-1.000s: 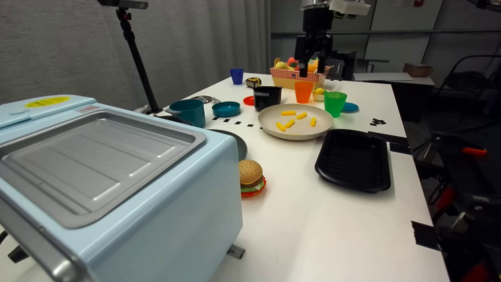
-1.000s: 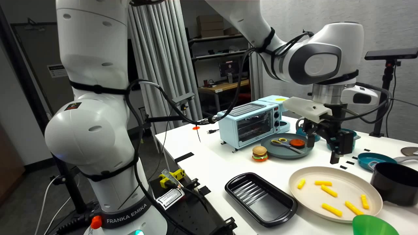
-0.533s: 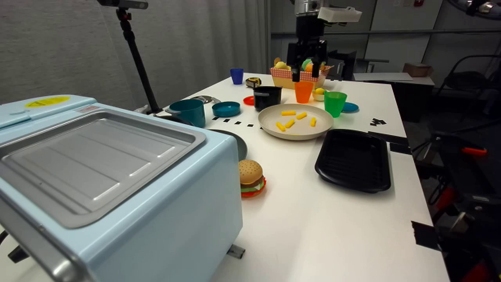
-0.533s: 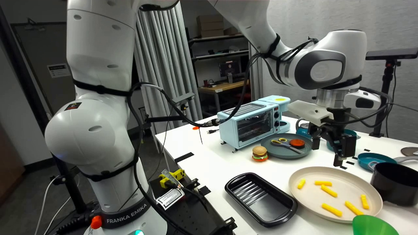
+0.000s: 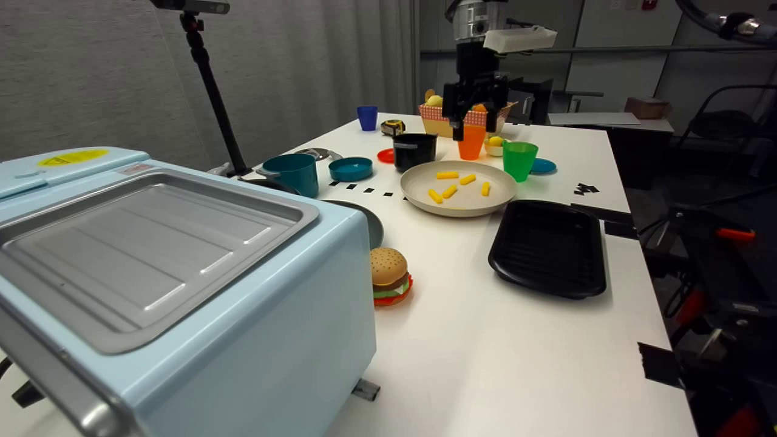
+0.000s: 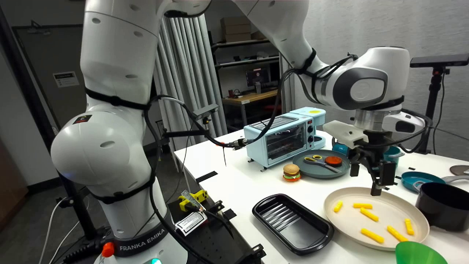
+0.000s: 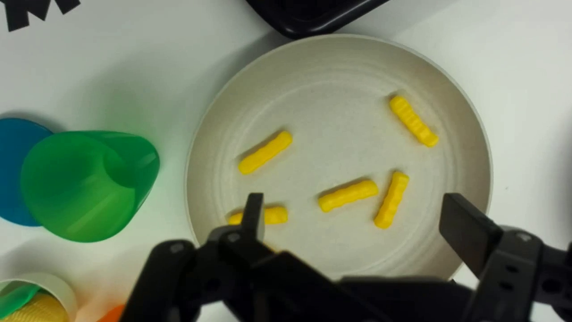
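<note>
My gripper (image 7: 352, 208) hangs above a round beige plate (image 7: 339, 112), its jaws wide apart and nothing between them. In both exterior views the gripper (image 5: 475, 128) (image 6: 365, 180) points downward, clear of the plate's surface. Several short yellow sticks lie scattered on the plate. In the wrist view, a slanting yellow stick (image 7: 348, 195) and a steeper yellow stick (image 7: 391, 200) appear in the gap between the fingers. The left finger covers part of another yellow stick (image 7: 276, 215). A sliver of yellow below it is mostly hidden by the gripper.
Against the plate lies a black ridged tray (image 6: 293, 223). A green cup (image 7: 85, 188), an orange cup (image 5: 471, 142) and a black pot (image 6: 443, 205) stand around it. Farther off are a toy burger (image 6: 291, 172), a grey plate (image 6: 318, 173) with scissors, and a blue toaster oven (image 6: 282, 139).
My gripper has come down lower over the last second, with a small sideways shift. Its jaws have stayed open. The plate, sticks and other objects have not moved.
</note>
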You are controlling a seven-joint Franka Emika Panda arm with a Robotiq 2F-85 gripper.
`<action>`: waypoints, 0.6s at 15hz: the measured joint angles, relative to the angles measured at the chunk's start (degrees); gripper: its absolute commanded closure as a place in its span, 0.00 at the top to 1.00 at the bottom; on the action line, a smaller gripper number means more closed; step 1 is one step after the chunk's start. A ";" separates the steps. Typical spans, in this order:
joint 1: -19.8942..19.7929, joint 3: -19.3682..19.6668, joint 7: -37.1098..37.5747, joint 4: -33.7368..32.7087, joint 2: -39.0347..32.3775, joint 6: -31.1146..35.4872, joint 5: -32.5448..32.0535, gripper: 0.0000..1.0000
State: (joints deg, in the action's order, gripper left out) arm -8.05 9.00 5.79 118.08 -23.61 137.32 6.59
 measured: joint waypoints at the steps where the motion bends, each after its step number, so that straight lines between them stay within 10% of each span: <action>1: 0.14 0.00 1.82 -0.76 -1.28 0.00 -0.09 1.00; 9: 1.57 0.03 11.60 -8.76 -10.95 0.00 -0.20 1.00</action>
State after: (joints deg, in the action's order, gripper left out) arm -6.47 9.02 17.40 109.31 -34.56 137.32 6.39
